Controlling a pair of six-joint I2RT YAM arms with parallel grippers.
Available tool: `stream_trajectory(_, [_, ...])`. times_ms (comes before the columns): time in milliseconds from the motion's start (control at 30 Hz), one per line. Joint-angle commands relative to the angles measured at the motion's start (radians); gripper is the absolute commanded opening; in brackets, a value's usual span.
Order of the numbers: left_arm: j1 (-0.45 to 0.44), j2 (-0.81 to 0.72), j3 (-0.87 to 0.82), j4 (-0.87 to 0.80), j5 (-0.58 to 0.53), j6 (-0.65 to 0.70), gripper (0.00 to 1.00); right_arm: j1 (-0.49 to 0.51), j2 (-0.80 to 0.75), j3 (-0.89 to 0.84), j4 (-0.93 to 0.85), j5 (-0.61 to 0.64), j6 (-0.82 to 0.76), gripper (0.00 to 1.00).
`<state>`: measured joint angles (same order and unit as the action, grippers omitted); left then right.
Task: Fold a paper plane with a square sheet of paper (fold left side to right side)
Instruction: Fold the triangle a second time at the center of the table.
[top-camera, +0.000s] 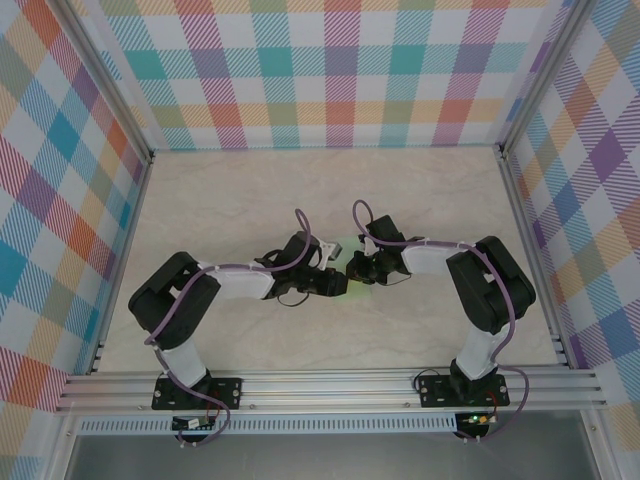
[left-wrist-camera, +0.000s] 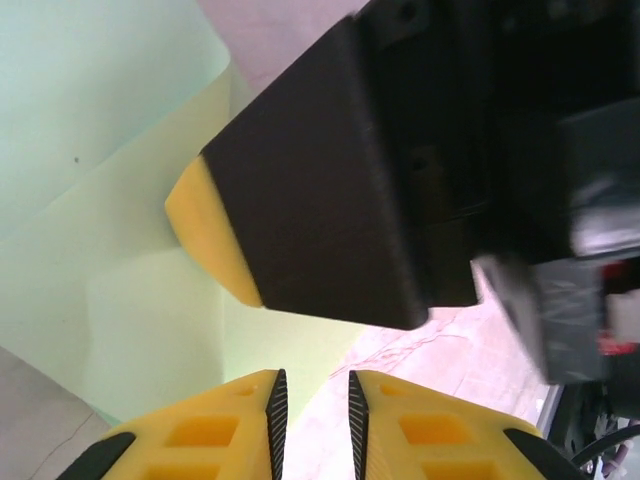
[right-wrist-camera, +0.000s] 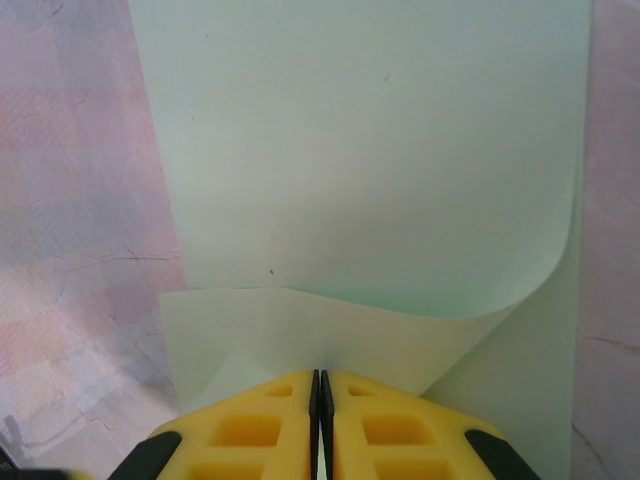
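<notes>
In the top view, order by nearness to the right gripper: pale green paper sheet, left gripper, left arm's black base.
1. Pale green paper sheet, under the right gripper.
2. Left gripper, beside it.
3. Left arm's black base, near-left.

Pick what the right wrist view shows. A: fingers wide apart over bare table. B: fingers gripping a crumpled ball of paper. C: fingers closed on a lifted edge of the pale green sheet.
C: the right fingers press together at the near edge of the green sheet, which curls up off the table.
</notes>
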<state>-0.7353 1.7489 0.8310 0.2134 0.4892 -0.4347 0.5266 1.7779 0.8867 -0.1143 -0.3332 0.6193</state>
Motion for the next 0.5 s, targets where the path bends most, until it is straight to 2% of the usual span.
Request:
stream_trajectory(0, [-0.002,0.029,0.017,0.015,0.03,-0.006,0.25,0.006,0.021,-0.009,-0.067,0.029,-0.014,0.13])
stream_trajectory(467, [-0.002,0.059,0.014,-0.067,-0.04,0.029,0.23,0.007,0.023,0.001,-0.081,0.033,-0.017,0.13])
